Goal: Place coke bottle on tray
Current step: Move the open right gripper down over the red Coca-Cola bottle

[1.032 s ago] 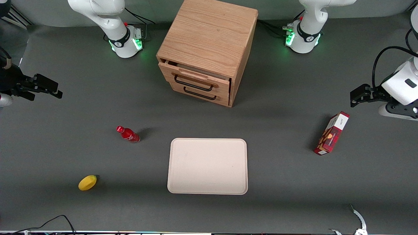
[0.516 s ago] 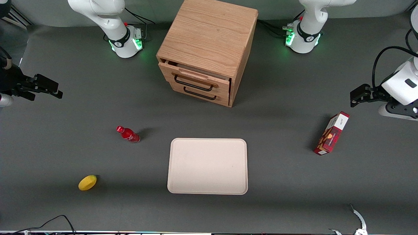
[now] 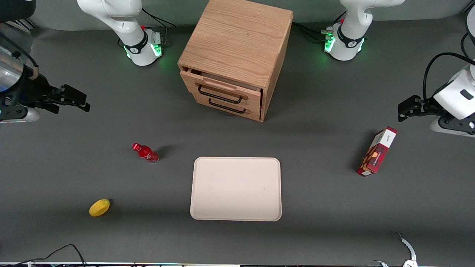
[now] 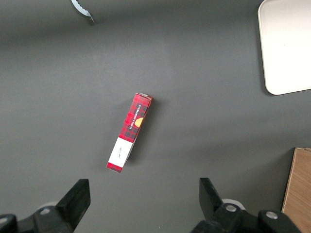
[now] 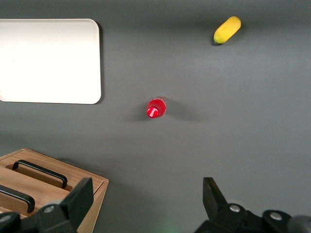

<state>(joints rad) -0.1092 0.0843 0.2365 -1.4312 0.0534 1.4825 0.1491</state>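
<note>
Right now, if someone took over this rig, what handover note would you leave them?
Hand: open, holding nothing, up in the air toward the working arm's end of the table, not yet over the coke bottle.
Coke bottle: upright on the table, beside the tray and apart from it.
Tray: flat on the table in front of the drawer cabinet, nothing on it.
Lemon and red box: not part of the job.
Done: nothing gripped or placed.
Left: bring the hand over the bottle, grip it, carry it to the tray, release.
</note>
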